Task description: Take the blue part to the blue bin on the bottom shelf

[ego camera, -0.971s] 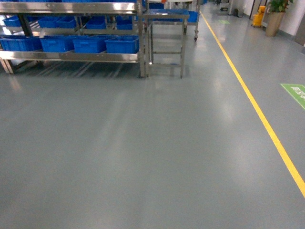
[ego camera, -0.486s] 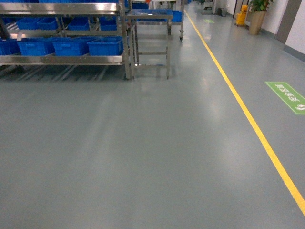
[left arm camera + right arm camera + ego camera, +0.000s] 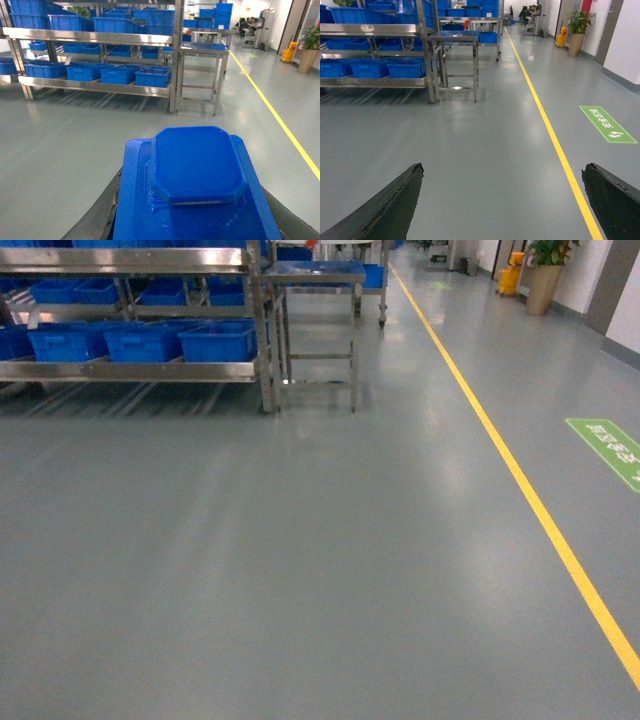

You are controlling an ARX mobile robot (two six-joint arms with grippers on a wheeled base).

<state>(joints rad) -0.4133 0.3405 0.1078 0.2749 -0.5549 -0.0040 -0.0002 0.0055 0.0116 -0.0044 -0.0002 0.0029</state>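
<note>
The grey floor fills most of what I see ahead, open and bare, with a yellow line running along its right side. At the floor's far left edge stands the steel rack; its bottom shelf carries a row of blue crates along its front rail. The blue bin I take as my target sits at the right end of that row, though from here I cannot tell which crate has the bare floor. Just beside the rack's right post stands a small steel table.

The rack is well apart from me, so I judge this a carrying stretch: the base must close in before any placing.

My left gripper is clamped on the blue part, which fills the lower half of the left wrist view, its flat knob facing the camera. I hold it tucked close so it rides steadily while the base travels.

My right gripper holds nothing, its fingers spread wide over bare floor, kept out of the way.
</note>
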